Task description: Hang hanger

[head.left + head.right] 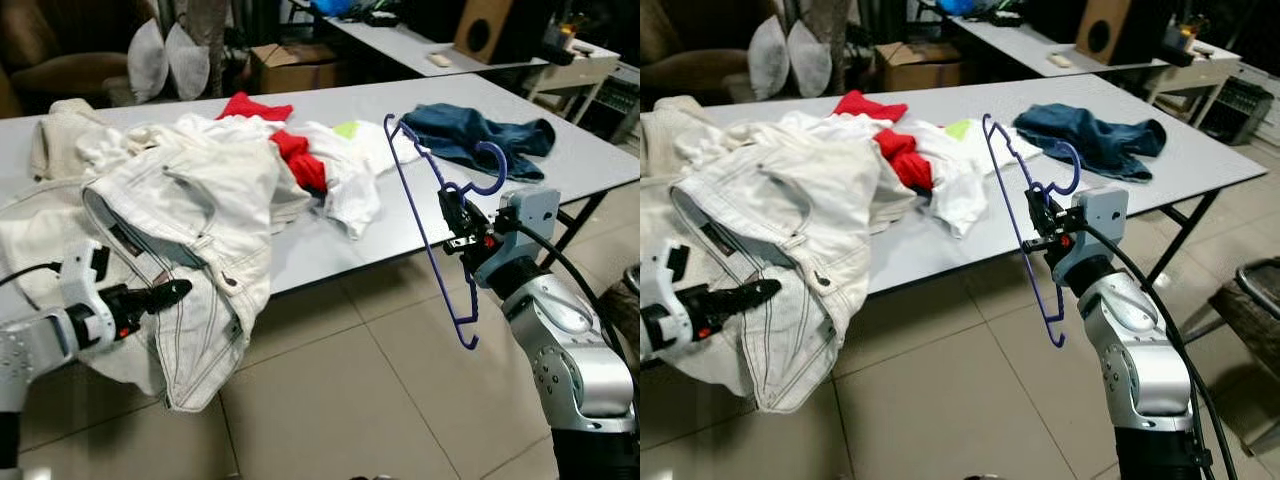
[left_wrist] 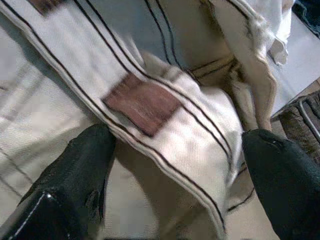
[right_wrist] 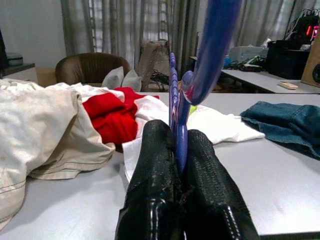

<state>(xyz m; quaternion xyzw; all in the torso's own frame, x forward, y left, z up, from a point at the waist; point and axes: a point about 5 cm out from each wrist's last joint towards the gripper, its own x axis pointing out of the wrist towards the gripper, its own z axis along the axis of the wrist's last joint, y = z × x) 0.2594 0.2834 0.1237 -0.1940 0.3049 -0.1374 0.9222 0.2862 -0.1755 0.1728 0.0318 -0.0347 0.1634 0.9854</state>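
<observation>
My right gripper [image 1: 456, 216] holds a blue wire hanger [image 1: 424, 235] in the air just off the table's front right edge, fingers [image 3: 160, 165] shut on the wire below its hook. The hanger stands tilted, its lower end hanging over the floor. My left gripper [image 1: 168, 292] is low at the front left, open, pointing at white jeans [image 1: 200, 210] that drape over the table edge. In the left wrist view its two fingers [image 2: 85, 160] stand wide apart in front of the jeans' waistband with a brown patch [image 2: 142, 102].
The grey table [image 1: 330, 250] carries a heap of clothes: a red garment [image 1: 300, 160], a white shirt [image 1: 350, 190], blue jeans [image 1: 480, 135] at the far right. Tiled floor lies in front. Behind stand another table [image 1: 420, 45], a cardboard box [image 1: 290, 65] and pillows [image 1: 165, 60].
</observation>
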